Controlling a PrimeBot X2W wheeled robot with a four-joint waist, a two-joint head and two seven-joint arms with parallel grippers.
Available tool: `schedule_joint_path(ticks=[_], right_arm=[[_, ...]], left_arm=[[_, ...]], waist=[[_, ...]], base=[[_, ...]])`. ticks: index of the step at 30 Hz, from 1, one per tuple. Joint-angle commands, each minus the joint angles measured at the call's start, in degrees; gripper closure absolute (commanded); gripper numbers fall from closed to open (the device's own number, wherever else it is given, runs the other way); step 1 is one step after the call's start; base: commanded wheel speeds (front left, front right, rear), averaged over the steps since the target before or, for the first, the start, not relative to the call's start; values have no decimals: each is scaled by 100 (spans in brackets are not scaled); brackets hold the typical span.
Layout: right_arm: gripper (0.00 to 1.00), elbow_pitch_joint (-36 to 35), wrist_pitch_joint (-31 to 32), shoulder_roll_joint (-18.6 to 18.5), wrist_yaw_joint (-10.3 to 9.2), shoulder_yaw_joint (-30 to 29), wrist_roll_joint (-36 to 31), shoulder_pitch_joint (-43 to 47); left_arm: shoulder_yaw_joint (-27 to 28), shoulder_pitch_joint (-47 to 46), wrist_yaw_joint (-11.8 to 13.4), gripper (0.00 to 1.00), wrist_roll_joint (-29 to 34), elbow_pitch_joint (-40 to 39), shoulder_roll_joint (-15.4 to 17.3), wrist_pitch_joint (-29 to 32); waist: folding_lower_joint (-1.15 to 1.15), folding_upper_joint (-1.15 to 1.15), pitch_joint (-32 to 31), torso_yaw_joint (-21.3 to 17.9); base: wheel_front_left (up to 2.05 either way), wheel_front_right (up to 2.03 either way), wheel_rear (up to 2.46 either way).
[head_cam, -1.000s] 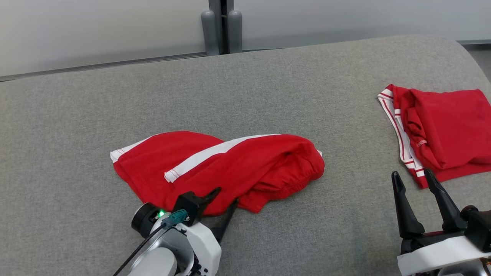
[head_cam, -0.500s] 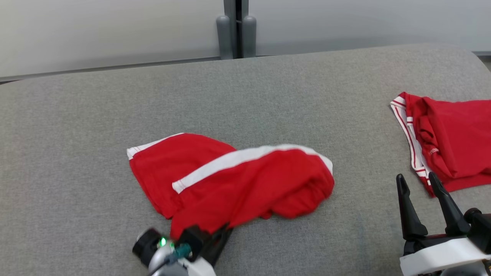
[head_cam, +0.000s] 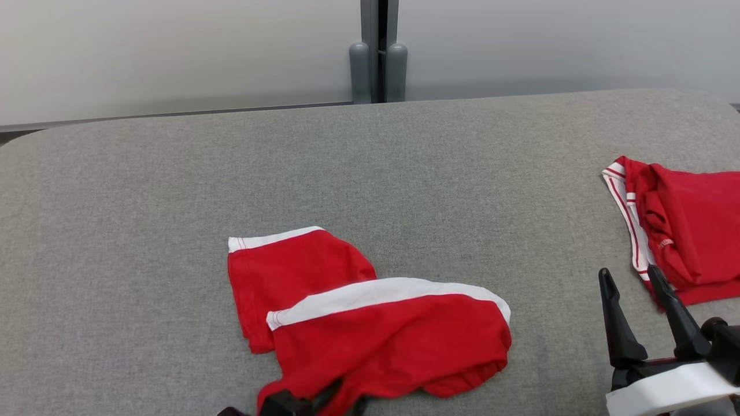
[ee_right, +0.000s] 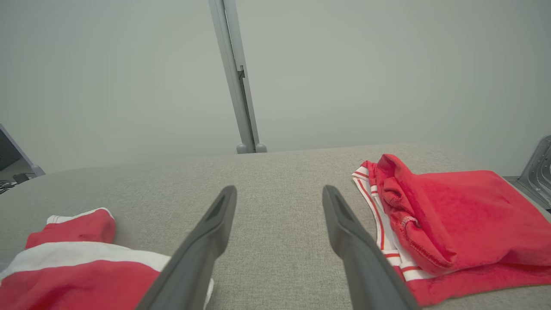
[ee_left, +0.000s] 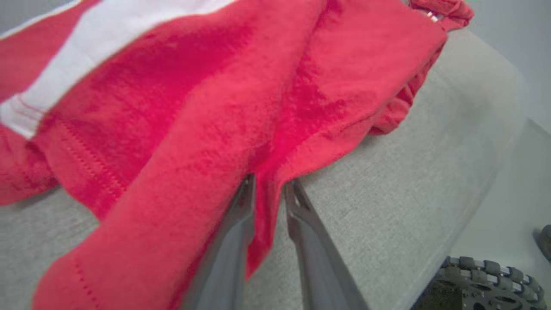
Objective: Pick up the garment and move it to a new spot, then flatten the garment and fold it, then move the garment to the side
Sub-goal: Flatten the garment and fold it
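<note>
The garment [head_cam: 393, 335] is a pair of red shorts with a white side stripe, lying crumpled near the front edge of the grey padded surface [head_cam: 404, 173]. My left gripper [head_cam: 324, 403] sits at the bottom edge of the head view, under the garment's near hem. In the left wrist view, a fold of the garment [ee_left: 215, 107] lies loose between the two narrow fingers of the left gripper [ee_left: 269, 183]. My right gripper [head_cam: 629, 274] stands open and empty at the lower right. It is clear of the garment [ee_right: 64, 267], as the right wrist view of the right gripper [ee_right: 279, 193] confirms.
A second red garment with white striped trim [head_cam: 688, 231] lies folded at the right edge, just beyond my right gripper, and appears again in the right wrist view [ee_right: 452, 215]. A grey post [head_cam: 378, 58] stands behind the surface. A wheel [ee_left: 486, 284] is beside the surface's edge.
The left gripper closed on the garment's near hem and drew it toward the front edge, stretching the cloth. The head camera tilted, shifting the whole picture. The right gripper stayed open.
</note>
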Motion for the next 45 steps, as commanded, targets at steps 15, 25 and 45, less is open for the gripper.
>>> schedule_joint_path(ticks=[15,25,45], right_arm=[[0,-263,162,-105,-1,-45,-43,129],[0,-313,250,-154,-1,-23,-31,231],[0,-310,359,-196,-1,32,-78,328]], left_arm=[[1481,-285,682,0,-282,-756,32,-1228],[2523,-1,915,0,-335,-1018,386,-1267],[2631,316,1017,0,-275,-1361,507,-1163]], waist=[[0,0,-295,15],[0,0,-460,38],[0,0,-499,85]], base=[[0,0,0],[0,0,0],[0,0,0]])
